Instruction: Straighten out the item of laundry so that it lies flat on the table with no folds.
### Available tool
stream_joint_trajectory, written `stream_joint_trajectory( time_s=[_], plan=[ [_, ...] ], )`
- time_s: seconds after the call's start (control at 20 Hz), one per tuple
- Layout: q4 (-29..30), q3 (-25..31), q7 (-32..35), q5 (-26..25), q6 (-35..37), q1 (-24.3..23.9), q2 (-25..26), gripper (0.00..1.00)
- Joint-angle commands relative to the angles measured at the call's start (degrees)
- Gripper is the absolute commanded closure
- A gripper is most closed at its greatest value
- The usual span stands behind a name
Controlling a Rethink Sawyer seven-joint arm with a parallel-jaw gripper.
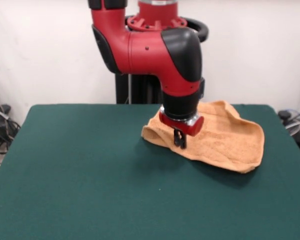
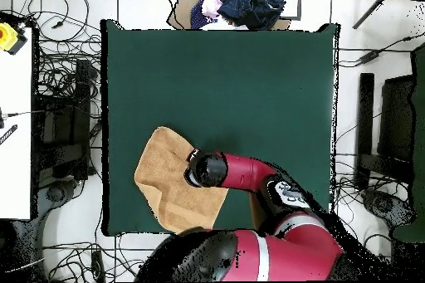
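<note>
Dark green worktop (image 1: 80, 170) filling most of the front view; mostly bare to the left and bottom of frame. In the overhead view, same worktop (image 2: 249, 72) as a big green square, nearly the upper half free.

Red and black arm (image 1: 155, 50) descending from top centre of the front view, wrist straight down over the cloth.

Orange-tan towel (image 1: 230, 137) right of centre in the front view, close to the far edge and right side of the worktop. Not flat: upper edge rolled up into a ridge, left corner doubled over beside the wrist. In the overhead view, towel (image 2: 170, 184) at lower left, its lower corner reaching the worktop's bottom edge.

Fingers (image 1: 179, 139) dark and short, tips down at the towel's left fold, seemingly touching the cloth. Gap looks narrow, but closed on terry or merely resting: cannot tell.

Risks, judged from this:
- Pinch taking both layers of the fold; a pull then dragging the whole bundle, crease kept.
- Pull toward the near edge or corner sliding cloth off the worktop.
- Shallow grip on loose terry slipping out mid-pull.
- Pressing down and sliding bunching the cloth further.
</note>
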Motion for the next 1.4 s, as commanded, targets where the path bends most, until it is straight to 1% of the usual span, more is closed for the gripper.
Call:
stream_joint_trajectory(
  time_s=[0.05,0.35,0.55,1.0,1.2,1.4],
  plan=[
    [4.55,2.61,4.78,1.22,2.75,1.39,-6.55,1.00],
    [4.49,2.73,5.15,2.69,5.70,2.29,-9.32,1.00],
    [2.89,2.57,4.97,3.22,7.51,2.61,-9.63,1.00],
    [3.39,2.54,4.97,3.88,8.50,3.00,-10.68,1.00],
    [3.49,2.10,5.10,3.25,6.98,3.14,-9.45,1.00],
    [2.86,1.22,4.89,2.04,4.77,3.02,-6.77,1.00]
  ],
)
